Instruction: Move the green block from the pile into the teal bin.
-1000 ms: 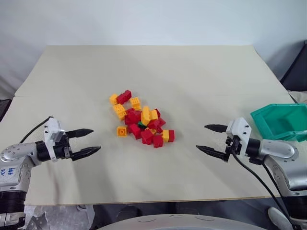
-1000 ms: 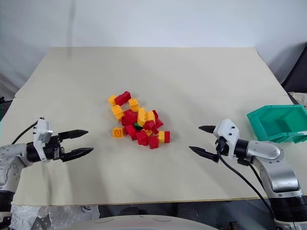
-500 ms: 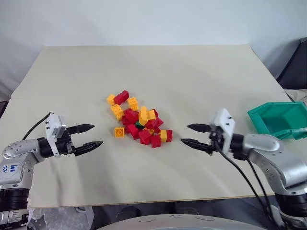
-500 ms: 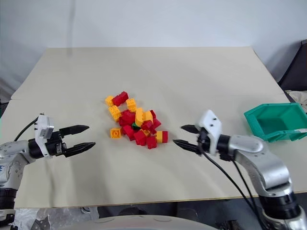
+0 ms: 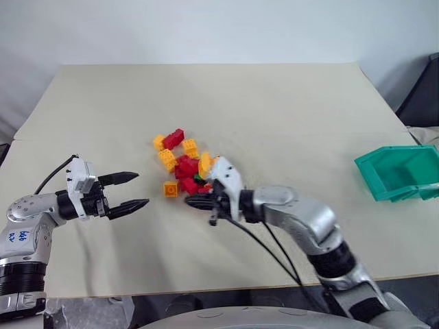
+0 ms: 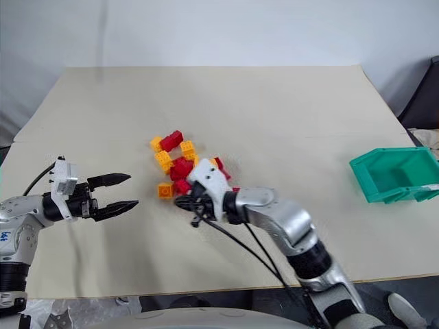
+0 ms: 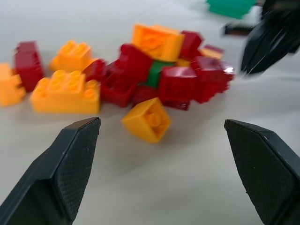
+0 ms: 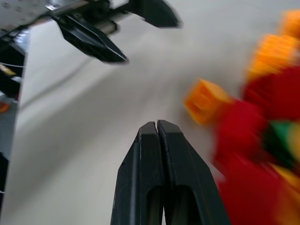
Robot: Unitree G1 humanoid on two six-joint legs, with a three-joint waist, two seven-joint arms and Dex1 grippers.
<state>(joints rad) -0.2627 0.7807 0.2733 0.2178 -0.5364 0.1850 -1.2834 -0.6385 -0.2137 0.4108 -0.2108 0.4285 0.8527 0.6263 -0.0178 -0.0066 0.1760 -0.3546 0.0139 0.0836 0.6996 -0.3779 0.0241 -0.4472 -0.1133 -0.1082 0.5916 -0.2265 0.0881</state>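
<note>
The pile point(image 5: 184, 163) of red and yellow-orange bricks lies mid-table. The green block point(image 7: 153, 75) is wedged among red bricks in its middle, mostly covered. My right gripper point(image 5: 191, 201) is shut with nothing in it, its tips at the near edge of the pile beside a lone yellow brick point(image 5: 171, 188). My left gripper point(image 5: 134, 190) hangs open to the left of the pile, pointing at it and apart from it. The teal bin point(image 5: 398, 171) stands empty at the table's right edge.
The beige table point(image 5: 274, 103) stretches wide behind the pile and between the pile and the bin. A black cable trails from my right arm point(image 5: 302, 219) toward the near table edge. A dark object point(image 5: 422, 96) stands beyond the far right corner.
My right arm swung left across the table from near the bin to the pile's near edge, and its fingers closed on the way. The left gripper stayed about where it was.
</note>
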